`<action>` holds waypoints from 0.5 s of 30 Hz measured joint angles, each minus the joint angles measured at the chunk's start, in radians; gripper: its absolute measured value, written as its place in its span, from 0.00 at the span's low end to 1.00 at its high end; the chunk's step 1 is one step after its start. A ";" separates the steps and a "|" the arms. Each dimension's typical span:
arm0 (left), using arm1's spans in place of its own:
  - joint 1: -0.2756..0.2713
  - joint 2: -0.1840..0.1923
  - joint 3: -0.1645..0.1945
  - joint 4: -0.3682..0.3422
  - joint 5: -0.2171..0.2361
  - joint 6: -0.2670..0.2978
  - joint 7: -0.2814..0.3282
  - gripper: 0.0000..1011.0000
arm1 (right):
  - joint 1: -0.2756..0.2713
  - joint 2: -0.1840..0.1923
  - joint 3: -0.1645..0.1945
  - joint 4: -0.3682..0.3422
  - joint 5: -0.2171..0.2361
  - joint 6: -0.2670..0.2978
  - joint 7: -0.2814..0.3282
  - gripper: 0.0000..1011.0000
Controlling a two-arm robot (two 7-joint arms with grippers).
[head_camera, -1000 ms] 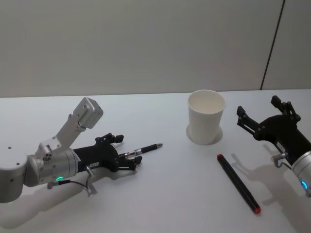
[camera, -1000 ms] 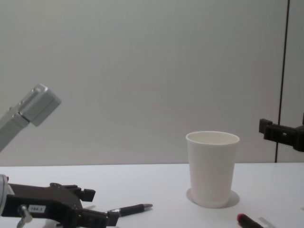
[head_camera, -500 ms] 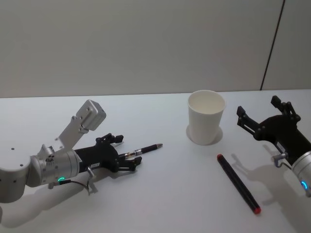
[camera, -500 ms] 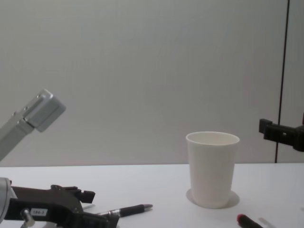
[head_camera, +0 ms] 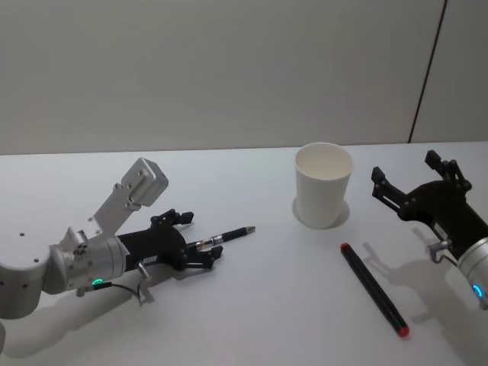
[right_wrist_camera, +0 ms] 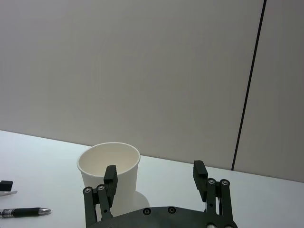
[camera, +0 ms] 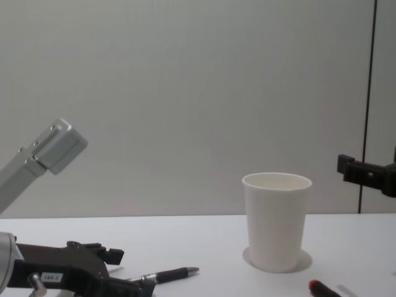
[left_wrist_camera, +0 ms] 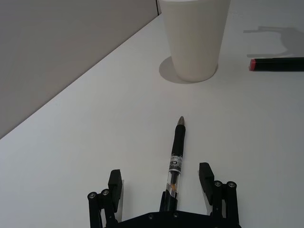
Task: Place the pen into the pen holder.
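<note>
Left wrist view: left gripper (left_wrist_camera: 160,171) spread astride ballpoint pen (left_wrist_camera: 176,152) at lower centre, nothing pinched yet; lift and drop into paper cup (left_wrist_camera: 194,38), upper centre, remain; right gripper (head_camera: 406,168) spread, idle.

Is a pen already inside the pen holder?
No, the pen holder is empty; the pen and the marker lie on the table.

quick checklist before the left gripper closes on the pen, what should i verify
1. Pen between the fingers of the left gripper: ok, it lies flat on the table.
2. Left gripper open: ok, fingers apart, clear of the pen.
3. Pen holder upright: ok.
4. Right gripper away from the holder's mouth: ok, open, off to its right.
5. Marker apart from the pen: ok.
6. Where the pen's rear end sits: cannot tell, hidden.
</note>
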 joint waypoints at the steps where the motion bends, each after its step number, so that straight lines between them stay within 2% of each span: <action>1: 0.000 0.000 0.000 0.000 0.000 0.000 0.000 0.99 | 0.000 0.000 0.000 0.000 0.000 0.000 0.000 0.99; 15: 0.000 0.000 0.002 0.003 0.004 -0.001 0.003 0.94 | 0.000 0.000 0.000 0.000 0.000 0.000 0.000 0.99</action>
